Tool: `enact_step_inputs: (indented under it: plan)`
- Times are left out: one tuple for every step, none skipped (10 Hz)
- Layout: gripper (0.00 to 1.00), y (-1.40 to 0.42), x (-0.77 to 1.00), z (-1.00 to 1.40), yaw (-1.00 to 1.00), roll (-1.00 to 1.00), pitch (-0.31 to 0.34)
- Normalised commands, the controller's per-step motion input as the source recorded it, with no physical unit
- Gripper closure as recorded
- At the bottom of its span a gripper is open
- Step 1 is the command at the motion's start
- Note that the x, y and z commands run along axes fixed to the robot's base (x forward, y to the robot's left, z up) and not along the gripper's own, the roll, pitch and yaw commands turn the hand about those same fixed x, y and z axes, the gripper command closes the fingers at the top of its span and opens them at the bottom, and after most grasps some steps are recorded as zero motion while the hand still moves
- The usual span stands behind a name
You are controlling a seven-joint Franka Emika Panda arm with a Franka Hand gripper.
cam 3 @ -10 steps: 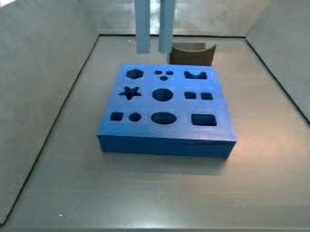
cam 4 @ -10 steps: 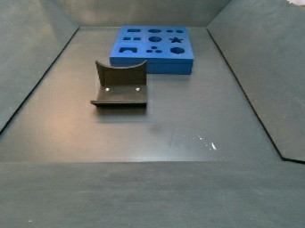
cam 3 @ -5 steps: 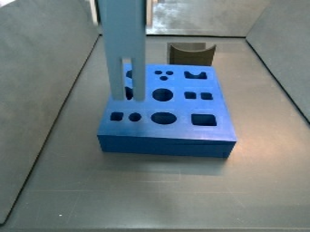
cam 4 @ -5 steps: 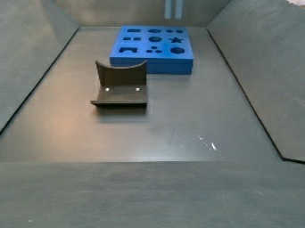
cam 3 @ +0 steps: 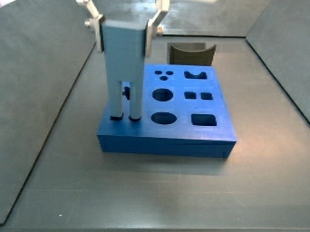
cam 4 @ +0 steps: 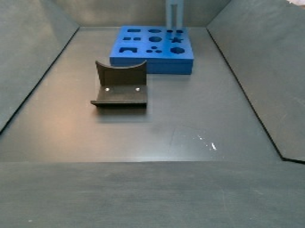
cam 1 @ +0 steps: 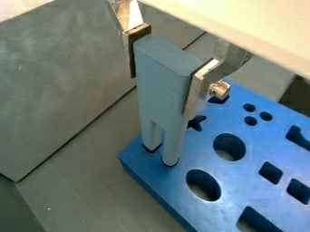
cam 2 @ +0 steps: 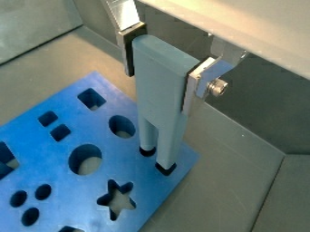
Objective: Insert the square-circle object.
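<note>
Gripper clamps a pale blue-grey piece (tips just above blue board holes)

1. The place looked like a robotics lab test cell; a bare grey floor sat boxed in by plain grey walls.
2. A blue board cut with shaped holes and a dark fixture were the only furnishings.
3. The gripper hung over the board's left side, holding a pale blue-grey piece.
</note>
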Motion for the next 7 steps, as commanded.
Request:
enact_step_inputs:
  plan:
    - [1.0,0.0,0.09,-0.4,0.0,-0.03,0.06]
    - [1.0,0.0,0.18,-0.38,0.0,-0.02,0.09]
    - [1.0,0.04,0.11,-0.36,0.0,0.0,0.071]
    - [1.0,0.03,-0.01,-0.43,0.0,0.0,0.0]
    - [1.0,0.02,-0.02,-0.43,0.0,-0.01,0.0]
    - [1.0,0.0,-0.02,-0.36,0.0,0.0,-0.004]
    - [1.0,0.0,0.0,-0.33,0.0,0.0,0.0]
